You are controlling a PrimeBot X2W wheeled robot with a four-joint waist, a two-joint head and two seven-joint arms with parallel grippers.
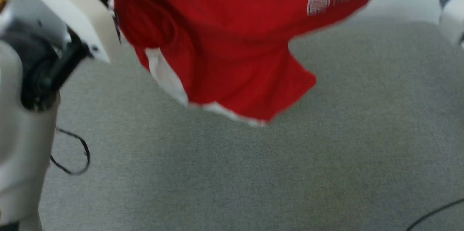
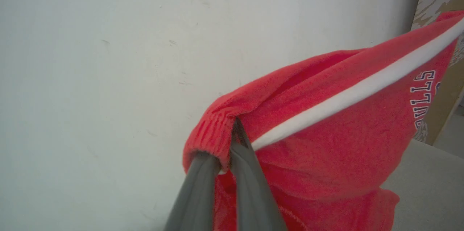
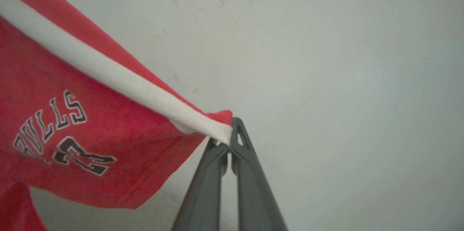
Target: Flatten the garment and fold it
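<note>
The garment (image 1: 232, 42), red shorts with a white band and white lettering, hangs in the air above the grey table (image 1: 253, 173), stretched between my two arms. In the left wrist view my left gripper (image 2: 226, 151) is shut on a ribbed red corner of the garment (image 2: 326, 140), the fabric bunched over its fingertips. My right gripper (image 3: 229, 138) is shut on the end of the white band at the garment's (image 3: 72, 122) other corner. The "BULLS 23" lettering (image 3: 54, 136) faces the right wrist camera. The garment's lower edge dangles free, clear of the table.
A pale wall (image 2: 108, 60) stands close behind the table. My left arm's white body (image 1: 32, 78) fills the head view's left side, with a loose black cable (image 1: 72, 155) beside it. Another dark cable (image 1: 435, 213) crosses the table's lower right corner. A brown board (image 2: 442, 78) leans at the wall.
</note>
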